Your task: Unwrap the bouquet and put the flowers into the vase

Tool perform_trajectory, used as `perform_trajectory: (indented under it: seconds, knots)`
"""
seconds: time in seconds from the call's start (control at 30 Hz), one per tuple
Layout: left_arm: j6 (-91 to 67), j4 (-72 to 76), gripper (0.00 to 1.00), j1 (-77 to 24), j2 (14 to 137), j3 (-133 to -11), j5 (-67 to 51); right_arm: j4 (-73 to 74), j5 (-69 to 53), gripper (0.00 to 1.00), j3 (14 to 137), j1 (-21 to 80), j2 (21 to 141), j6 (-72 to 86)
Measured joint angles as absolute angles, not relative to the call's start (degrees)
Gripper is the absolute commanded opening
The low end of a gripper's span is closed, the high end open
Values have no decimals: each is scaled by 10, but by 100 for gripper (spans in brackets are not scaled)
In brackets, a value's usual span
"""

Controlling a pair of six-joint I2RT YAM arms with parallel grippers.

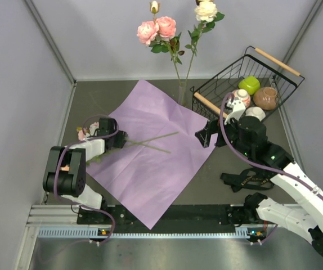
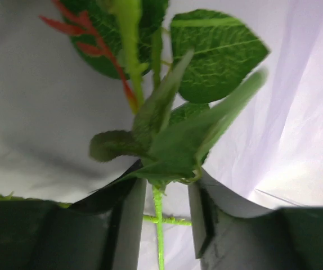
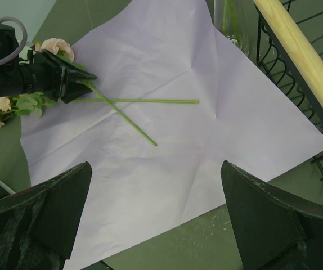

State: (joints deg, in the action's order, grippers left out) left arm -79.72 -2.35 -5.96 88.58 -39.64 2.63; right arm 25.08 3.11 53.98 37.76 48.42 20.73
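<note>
Robot lab test cell. Plain grey panel walls (image 1: pixel 21 84) are boxing in a dark table (image 1: pixel 246 166) at 9, 12 and 3 o'clock. An aluminium rail (image 1: pixel 150 224) is running along 6 o'clock, carrying the left arm (image 1: pixel 66 171) at 8 and the right arm (image 1: pixel 296 185) at 4, with a purple cable (image 1: pixel 224 126) looping off it.

Dark grey-green bench (image 1: pixel 97 101) fills the middle of the frame, and the lilac paper sheet (image 1: pixel 150 169) lies spread flat across its centre, one corner reaching the lower edge. At upper right, the wire basket (image 1: pixel 209 103) stands on the bench, with the clear vase (image 1: pixel 182 91) just left of it at the sheet's upper-right edge. At lower right, a dark strip (image 1: pixel 245 179), possibly the ribbon, lies on bare bench. Peach blooms (image 1: pixel 83 134) sit off the sheet's left edge.
</note>
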Motion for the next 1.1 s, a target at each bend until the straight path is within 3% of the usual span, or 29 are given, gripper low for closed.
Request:
perform_trajectory:
  seconds: [0.03,0.07,0.17,0.33,0.47,0.7,0.87,0.93,1.1]
  knots:
    - [-798,-14,28,-60,890,-397,26,251,31,99,540,378,484,208]
    - [-798,-8,13,-60,895,-398,27,251,31,99,540,378,484,208]
    - [-791,1,0,-61,907,-401,27,252,31,99,540,378,484,209]
    - [-728,-17,0,-67,854,-404,43,251,23,99,541,377,498,211]
    - [-633,-2,0,-69,731,-407,4,254,-16,99,557,377,555,213]
    - [-535,160,0,-73,531,-382,-252,209,-184,96,617,341,662,255]
    - [-530,236,0,-98,467,-300,-404,97,-332,65,627,332,714,321]
    - [-511,225,0,-116,451,-291,-439,42,-380,61,633,338,740,353]
    - [-466,218,0,-161,429,-292,-505,-12,-430,40,669,382,794,380]
